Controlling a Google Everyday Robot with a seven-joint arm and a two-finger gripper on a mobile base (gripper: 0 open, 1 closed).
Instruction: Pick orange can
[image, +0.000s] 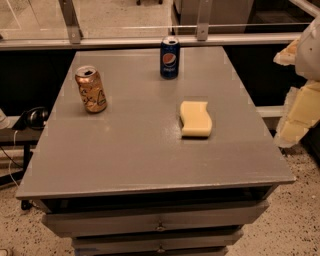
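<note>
The orange can (91, 89) stands upright on the left part of the grey table top (140, 150). It is coppery orange-gold with pale script on its side and a silver top. My gripper (296, 112) shows as pale yellow and white parts at the right edge of the camera view. It is off the table's right side, far from the can, with nothing seen in it.
A blue Pepsi can (170, 57) stands upright near the table's back edge. A yellow sponge (195, 119) lies flat right of centre. Drawers (160, 222) sit under the table front. A glass railing (150, 30) runs behind the table.
</note>
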